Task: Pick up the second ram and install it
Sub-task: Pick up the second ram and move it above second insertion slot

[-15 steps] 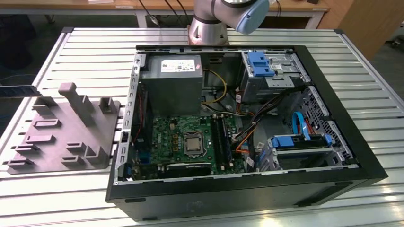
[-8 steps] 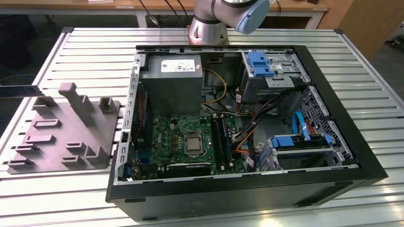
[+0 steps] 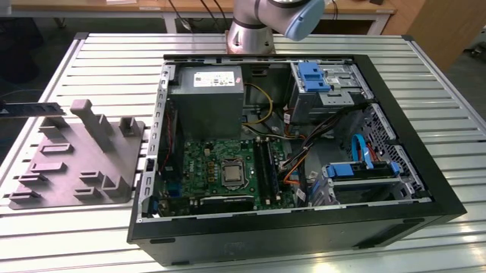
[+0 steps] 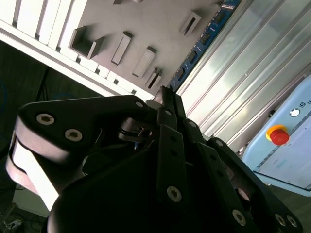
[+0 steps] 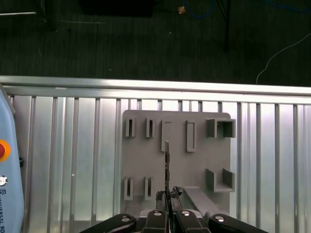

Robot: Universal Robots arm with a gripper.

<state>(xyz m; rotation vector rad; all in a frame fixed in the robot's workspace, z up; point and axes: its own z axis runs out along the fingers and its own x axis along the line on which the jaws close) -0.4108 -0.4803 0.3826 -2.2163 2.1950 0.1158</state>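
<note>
- Exterior view: The second ram [image 3: 34, 108] hangs level at the exterior view's left edge. It is over the far side of the grey fixture tray [image 3: 76, 170] and well apart from the open computer case [image 3: 304, 233]. The case lies on its side on the slatted desk [image 3: 425, 74]. This turns the motherboard [image 3: 220, 162] and its long black memory slots [image 3: 264, 162] upward, where they can probably be reached from above.
- First wrist view: The gripper [image 5: 167, 213] has its jaws clenched on the second ram [image 5: 166, 162], which is seen edge-on as a thin line above the fixture tray [image 5: 204, 145]. The jaws pinch the flat faces, which judging from this view leaves the lower edge free. The stick appears clear of the tray's pockets.
- Second wrist view: The gripper's [image 4: 165, 94] black linkage converges on the stick. The blue-green board of the second ram [image 4: 199, 46] runs out from the jaws alongside the fixture tray [image 4: 146, 24], over the desk's slats [image 4: 252, 63].
</note>
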